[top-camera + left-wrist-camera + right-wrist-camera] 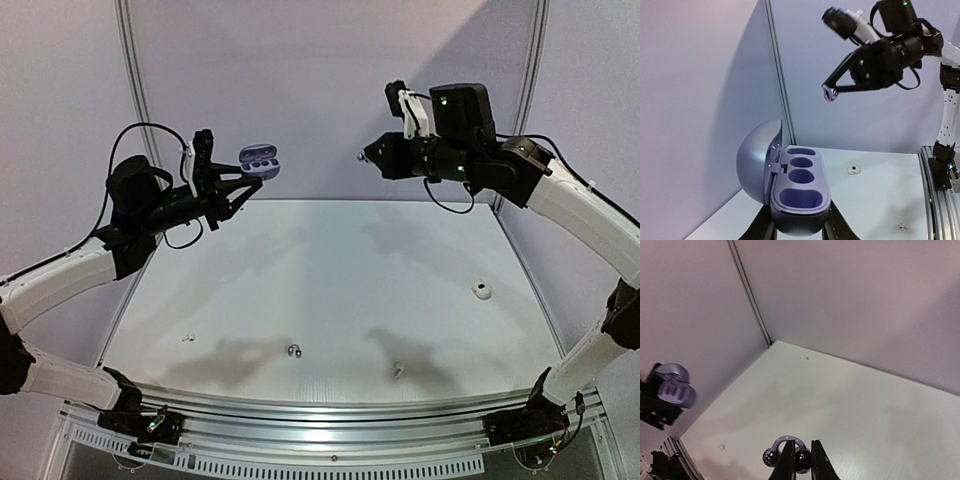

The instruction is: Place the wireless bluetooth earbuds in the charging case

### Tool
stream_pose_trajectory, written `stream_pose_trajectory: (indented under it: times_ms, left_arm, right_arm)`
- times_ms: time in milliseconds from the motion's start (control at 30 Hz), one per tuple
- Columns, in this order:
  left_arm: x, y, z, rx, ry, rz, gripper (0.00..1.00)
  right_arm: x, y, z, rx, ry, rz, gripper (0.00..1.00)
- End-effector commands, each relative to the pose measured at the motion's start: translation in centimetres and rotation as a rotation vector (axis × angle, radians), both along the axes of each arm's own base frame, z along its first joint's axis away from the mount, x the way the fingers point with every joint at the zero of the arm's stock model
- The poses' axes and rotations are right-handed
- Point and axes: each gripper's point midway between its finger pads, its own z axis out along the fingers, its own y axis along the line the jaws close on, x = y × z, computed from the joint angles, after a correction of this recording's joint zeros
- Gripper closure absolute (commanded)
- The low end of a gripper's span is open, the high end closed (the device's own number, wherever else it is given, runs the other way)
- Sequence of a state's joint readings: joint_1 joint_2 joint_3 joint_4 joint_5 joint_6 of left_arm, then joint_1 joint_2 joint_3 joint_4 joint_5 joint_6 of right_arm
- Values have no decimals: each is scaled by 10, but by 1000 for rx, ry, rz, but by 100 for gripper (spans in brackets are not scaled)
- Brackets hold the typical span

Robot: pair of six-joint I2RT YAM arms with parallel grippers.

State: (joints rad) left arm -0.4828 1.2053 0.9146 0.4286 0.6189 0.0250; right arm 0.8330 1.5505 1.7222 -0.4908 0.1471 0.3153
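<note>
While the left gripper [251, 178] clamps the open case [259, 160] aloft at ten o'clock, the right gripper [368, 153] pinches a dark earbud [361, 156] at one o'clock, well apart. On the table [330, 270], another dark earbud [295, 350] lies at six o'clock and a white earbud [398, 370] at five.

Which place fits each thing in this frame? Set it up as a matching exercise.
Things:
1 charging case
2 lilac-trimmed earbud
3 grey earbud
4 white round piece

Places:
A on the table, right side
B raised in the left hand, lid open
C on the table, front centre
D raised in the right hand

Pairs: 1-B, 2-D, 3-C, 4-A
</note>
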Motion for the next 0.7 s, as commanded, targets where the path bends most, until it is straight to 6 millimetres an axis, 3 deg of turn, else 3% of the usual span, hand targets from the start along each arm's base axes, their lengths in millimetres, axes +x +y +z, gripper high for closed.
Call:
stream_pose_trajectory:
  times_ms: [0, 100, 333, 667]
  left_arm:
    - [0, -8, 10, -52, -44, 8, 100]
    - [0, -10, 15, -82, -24, 6, 100]
    - [5, -11, 24, -120, -13, 22, 100]
    - [5, -11, 36, -157, 3, 22, 100]
  right_arm:
    - [-16, 19, 99, 147, -355, 17, 100]
    - [-32, 42, 123, 139, -463, 50, 100]
    - [-47, 86, 127, 59, -600, 100, 100]
    - [-48, 127, 99, -28, -628, 174, 100]
